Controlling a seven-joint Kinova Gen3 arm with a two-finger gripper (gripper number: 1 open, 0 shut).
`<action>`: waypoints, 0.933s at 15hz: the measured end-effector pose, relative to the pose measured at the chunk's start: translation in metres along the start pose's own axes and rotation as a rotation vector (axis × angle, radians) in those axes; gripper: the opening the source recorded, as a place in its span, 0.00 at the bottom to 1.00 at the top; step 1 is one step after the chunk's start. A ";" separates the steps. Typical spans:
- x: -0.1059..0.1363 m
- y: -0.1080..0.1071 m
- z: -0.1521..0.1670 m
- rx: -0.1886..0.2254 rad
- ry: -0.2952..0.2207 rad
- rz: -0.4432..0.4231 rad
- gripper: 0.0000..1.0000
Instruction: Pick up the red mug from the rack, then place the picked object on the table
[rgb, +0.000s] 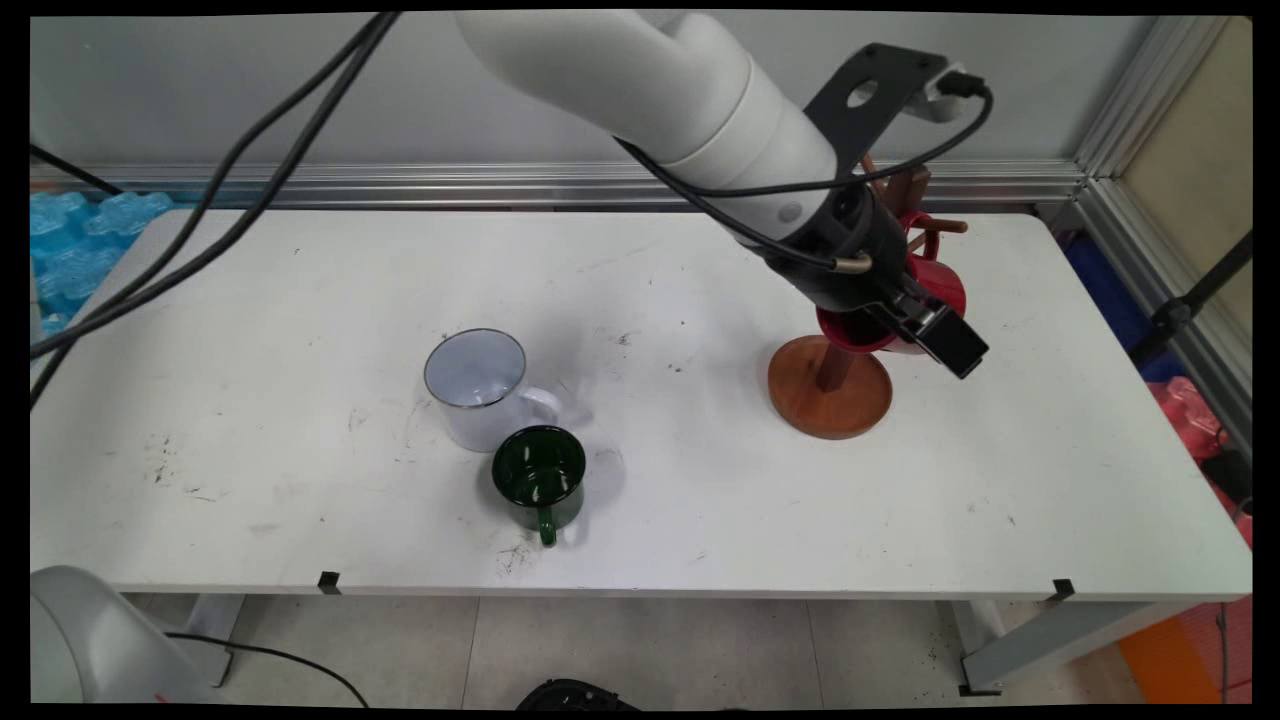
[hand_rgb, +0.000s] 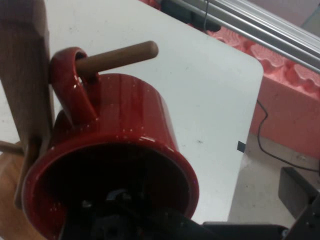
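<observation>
Red mug (hand_rgb: 120, 145) is hanging by its handle on a wooden peg (hand_rgb: 117, 56) of the mug stand (rgb: 830, 385), right of centre in main view, mouth facing me. My gripper (rgb: 925, 325) is reaching w/ one finger inside the rim; it's open, not pinching. White mug (rgb: 478, 385) & green mug (rgb: 540, 478) are sitting lower left.
</observation>
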 end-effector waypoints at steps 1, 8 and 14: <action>0.000 0.000 0.003 0.004 -0.003 -0.004 1.00; 0.003 -0.002 0.013 0.041 -0.004 -0.019 0.00; 0.003 -0.003 0.016 0.070 -0.003 -0.027 0.00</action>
